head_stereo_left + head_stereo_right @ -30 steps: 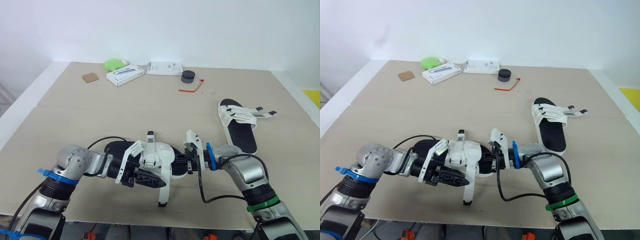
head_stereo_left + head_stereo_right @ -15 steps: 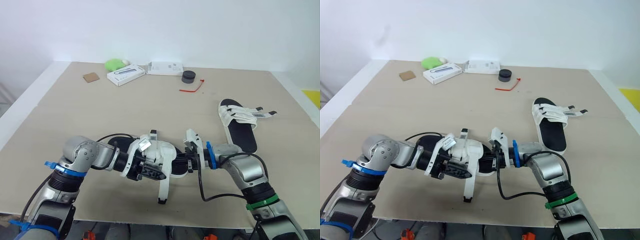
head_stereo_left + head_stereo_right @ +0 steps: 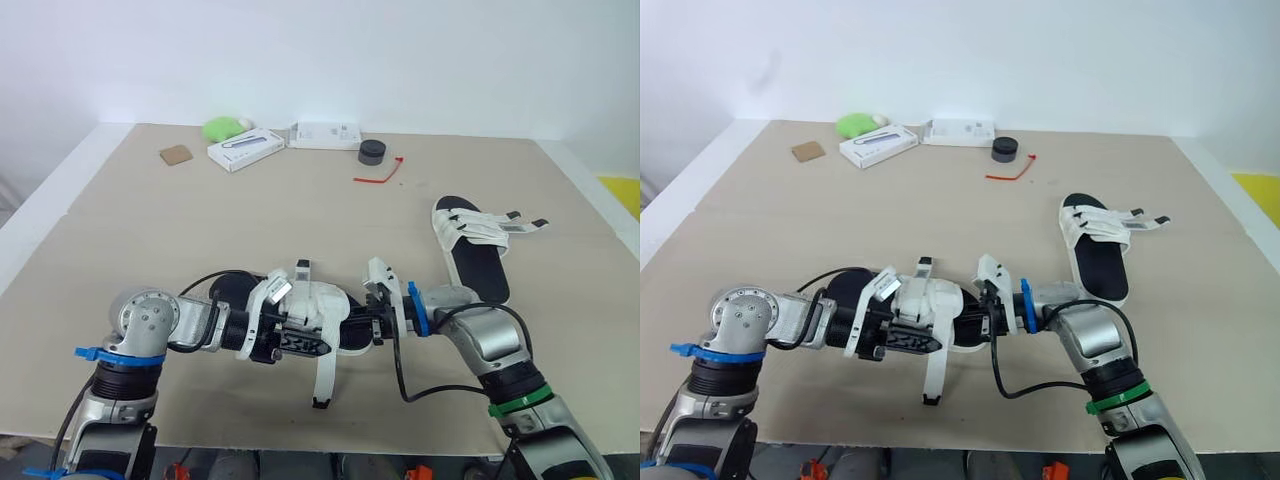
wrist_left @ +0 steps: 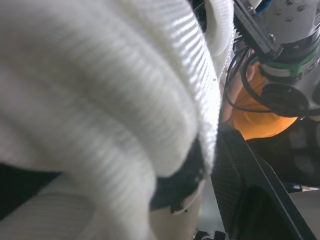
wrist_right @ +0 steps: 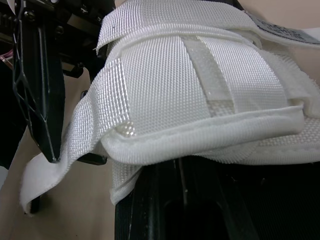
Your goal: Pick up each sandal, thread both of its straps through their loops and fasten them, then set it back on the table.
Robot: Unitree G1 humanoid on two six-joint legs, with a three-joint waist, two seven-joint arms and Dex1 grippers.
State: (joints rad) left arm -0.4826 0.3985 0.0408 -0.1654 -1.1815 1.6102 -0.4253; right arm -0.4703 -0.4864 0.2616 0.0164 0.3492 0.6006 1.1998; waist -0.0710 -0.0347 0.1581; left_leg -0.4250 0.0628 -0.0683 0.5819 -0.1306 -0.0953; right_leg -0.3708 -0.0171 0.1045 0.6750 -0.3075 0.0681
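Observation:
A black-soled sandal with white straps (image 3: 322, 306) is held just above the table's front middle, between both grippers. From the left, my left gripper (image 3: 298, 343) is part open at its white strap (image 4: 100, 100), with one black finger (image 4: 250, 195) beside the webbing. A loose strap end (image 3: 325, 375) hangs down to the table. My right gripper (image 3: 372, 328) is shut on the sandal's right end, and the wide strap (image 5: 200, 100) lies right above it. The second sandal (image 3: 478, 252) lies flat at the right, its straps spread sideways.
Along the table's far edge lie a green object (image 3: 226, 127), two white boxes (image 3: 246, 148) (image 3: 326, 134), a brown square (image 3: 175, 154), a black round piece (image 3: 372, 151) and a red tie (image 3: 381, 175). The front table edge (image 3: 300, 440) runs just below the grippers.
My left gripper has gone from wide open to part open at the sandal's strap, with its fingers swung in over the strap. The right gripper has kept its hold.

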